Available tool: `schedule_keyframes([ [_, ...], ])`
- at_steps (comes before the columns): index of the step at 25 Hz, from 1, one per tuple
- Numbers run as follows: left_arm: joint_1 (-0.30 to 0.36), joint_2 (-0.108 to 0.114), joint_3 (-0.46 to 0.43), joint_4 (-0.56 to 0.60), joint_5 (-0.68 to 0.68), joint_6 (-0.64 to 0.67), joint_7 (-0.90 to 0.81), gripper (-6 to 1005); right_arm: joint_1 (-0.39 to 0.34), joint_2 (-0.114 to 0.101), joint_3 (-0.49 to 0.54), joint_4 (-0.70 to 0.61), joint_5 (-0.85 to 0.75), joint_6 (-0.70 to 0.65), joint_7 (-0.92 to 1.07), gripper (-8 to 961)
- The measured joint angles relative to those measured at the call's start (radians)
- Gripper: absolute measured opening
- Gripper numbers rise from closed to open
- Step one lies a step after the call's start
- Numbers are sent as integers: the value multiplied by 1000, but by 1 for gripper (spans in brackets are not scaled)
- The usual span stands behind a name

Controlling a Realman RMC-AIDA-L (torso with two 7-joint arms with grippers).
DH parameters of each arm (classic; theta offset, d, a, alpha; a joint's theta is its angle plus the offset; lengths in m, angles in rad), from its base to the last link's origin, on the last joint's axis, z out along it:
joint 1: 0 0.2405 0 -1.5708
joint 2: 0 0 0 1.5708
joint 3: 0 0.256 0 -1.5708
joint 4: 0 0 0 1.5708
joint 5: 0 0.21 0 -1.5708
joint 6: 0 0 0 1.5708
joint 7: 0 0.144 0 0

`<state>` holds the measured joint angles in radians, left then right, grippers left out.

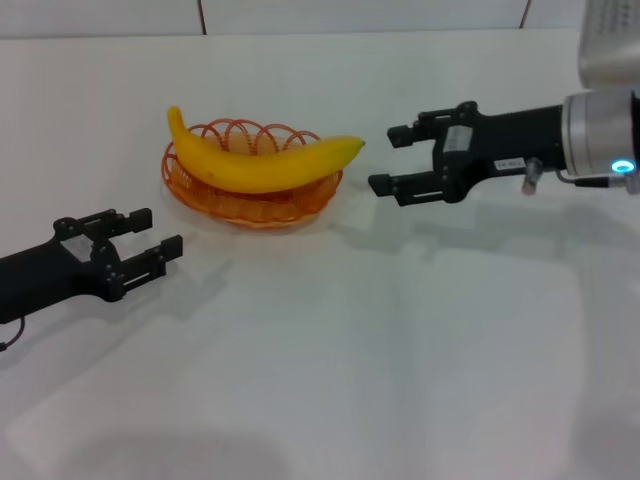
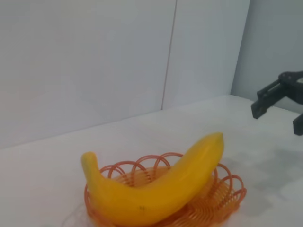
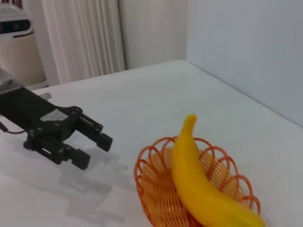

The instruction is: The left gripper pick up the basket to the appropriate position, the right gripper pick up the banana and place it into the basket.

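The yellow banana (image 1: 262,160) lies across the orange wire basket (image 1: 253,203) on the white table, its ends overhanging the rim. It also shows in the left wrist view (image 2: 156,189) and the right wrist view (image 3: 201,184), with the basket (image 2: 227,198) (image 3: 156,189) under it. My left gripper (image 1: 152,232) is open and empty, low on the table to the left of the basket and nearer to me. My right gripper (image 1: 390,159) is open and empty, just right of the banana's tip. Each wrist view shows the other arm's gripper: right (image 2: 279,109), left (image 3: 96,144).
The white table (image 1: 400,350) ends at a pale wall behind the basket. A white curtain (image 3: 83,38) and a beige machine (image 3: 16,42) stand beyond the table's far side in the right wrist view.
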<state>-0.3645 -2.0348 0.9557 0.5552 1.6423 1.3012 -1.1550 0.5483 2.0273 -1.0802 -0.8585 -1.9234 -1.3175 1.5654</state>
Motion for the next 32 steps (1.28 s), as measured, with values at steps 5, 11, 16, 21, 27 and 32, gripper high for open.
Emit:
schedule_keyframes([
  [5, -1, -2, 0, 0, -1, 0, 1, 590, -2, -1, 58, 94, 1, -1, -62, 732],
  [11, -1, -3, 0, 0, -1, 0, 4, 590, -7, -1, 74, 171, 1, 23, -92, 732],
  [16, -1, -4, 0, 0, -2, -5, 5, 589, -25, 2, 104, 193, 2, 25, -126, 732],
  [21, 2, -4, 0, -1, -3, -21, 5, 589, -29, 3, 122, 217, 2, 24, -139, 732],
  [27, 2, -5, 0, -2, -3, -22, 5, 589, -31, 2, 129, 235, 3, 24, -156, 732],
  [32, 2, -5, 0, -8, -3, -22, 5, 590, -34, 2, 145, 255, 24, 23, -175, 732],
])
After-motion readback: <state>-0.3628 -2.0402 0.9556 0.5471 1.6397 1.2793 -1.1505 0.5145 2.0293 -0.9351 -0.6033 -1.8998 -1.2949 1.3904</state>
